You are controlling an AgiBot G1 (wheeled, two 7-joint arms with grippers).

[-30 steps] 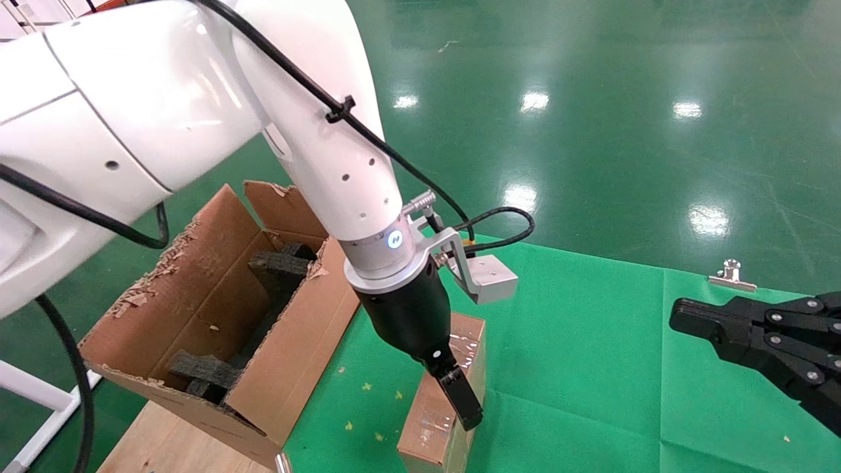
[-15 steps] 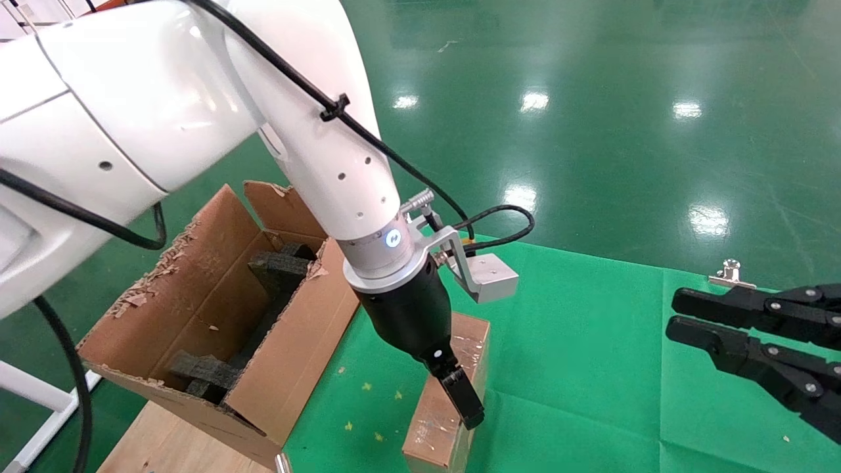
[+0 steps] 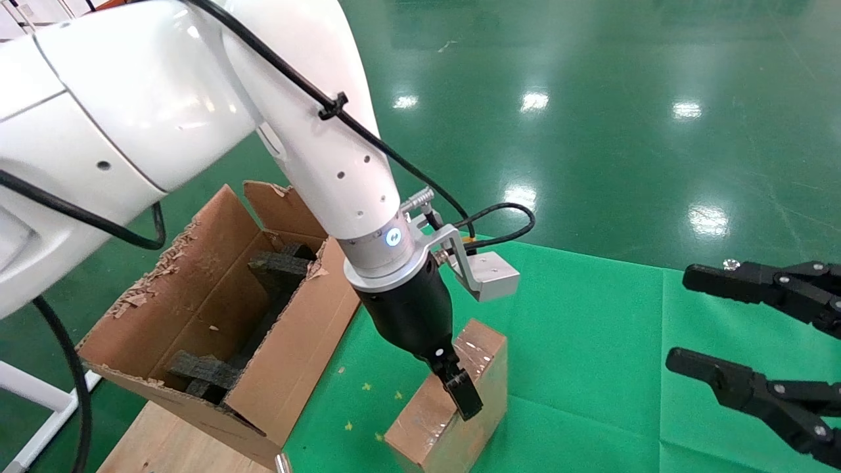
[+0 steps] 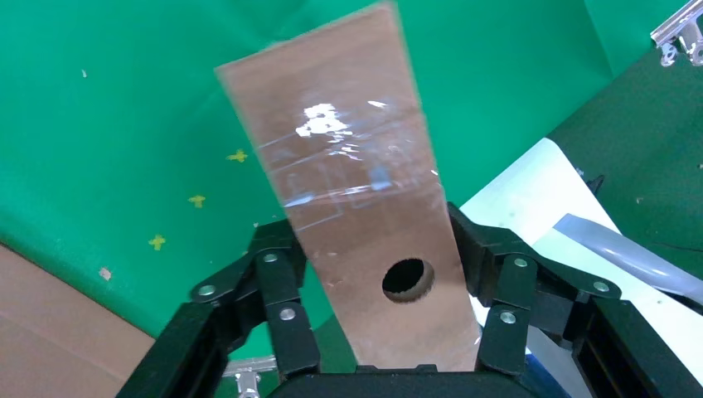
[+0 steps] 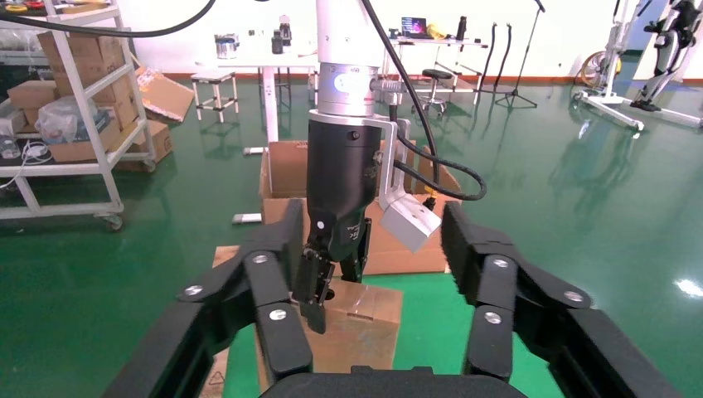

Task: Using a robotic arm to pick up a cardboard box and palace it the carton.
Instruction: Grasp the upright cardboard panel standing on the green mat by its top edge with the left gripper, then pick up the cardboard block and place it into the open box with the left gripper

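Note:
The white robotic arm on my left ends in my left gripper, which is closing on the cardboard box, a slim brown box with shiny tape. The box stands on the green cloth. In the left wrist view the fingers close in on both long sides of the box, near its round hole. The carton with ragged flaps stands open to the left of the box. My right gripper is open and empty at the right, and its own view faces the left gripper and the box.
Black foam pieces lie inside the carton. The green cloth covers the table, with bare wood under the carton. A metal clip sits at the cloth's far edge. Shelves and tables stand on the green floor behind.
The box has turned in my left gripper, with its far end now further right. My right gripper has opened partway from shut.

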